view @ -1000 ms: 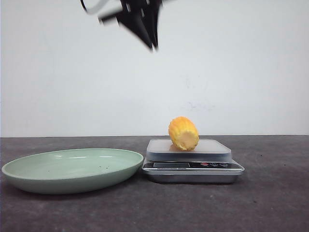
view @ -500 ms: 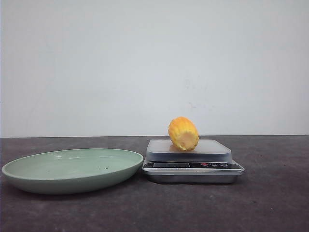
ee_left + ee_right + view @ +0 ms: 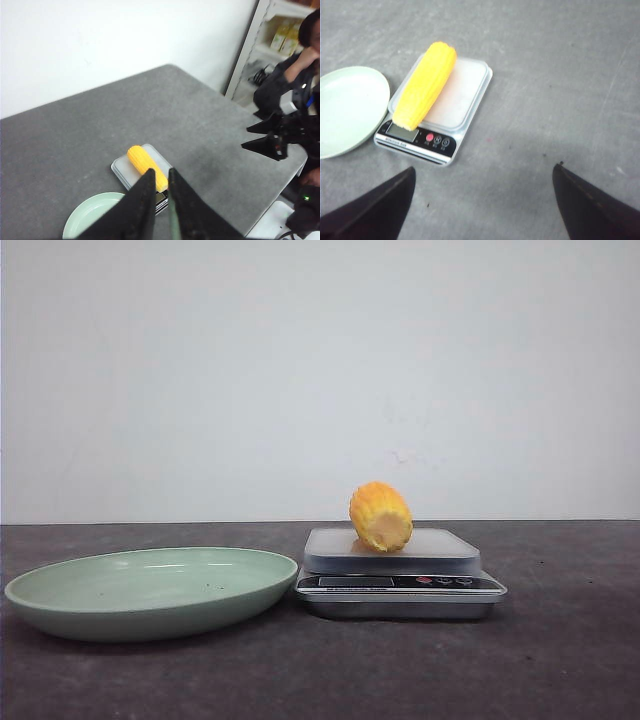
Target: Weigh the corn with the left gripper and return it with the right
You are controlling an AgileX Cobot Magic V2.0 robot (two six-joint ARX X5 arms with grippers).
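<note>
The yellow corn lies on the scale beside a green plate; the left gripper has its fingers nearly together, the right gripper spread wide.

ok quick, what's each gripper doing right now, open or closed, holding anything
left gripper: shut, holding nothing.
right gripper: open, holding nothing; the corn lies on the scale.

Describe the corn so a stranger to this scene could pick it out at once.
On the dark grey table, find the small kitchen scale just right of the pale green plate. The corn lies on the scale's platform, one end over the display. It is the only yellow, kerneled thing there.
</note>
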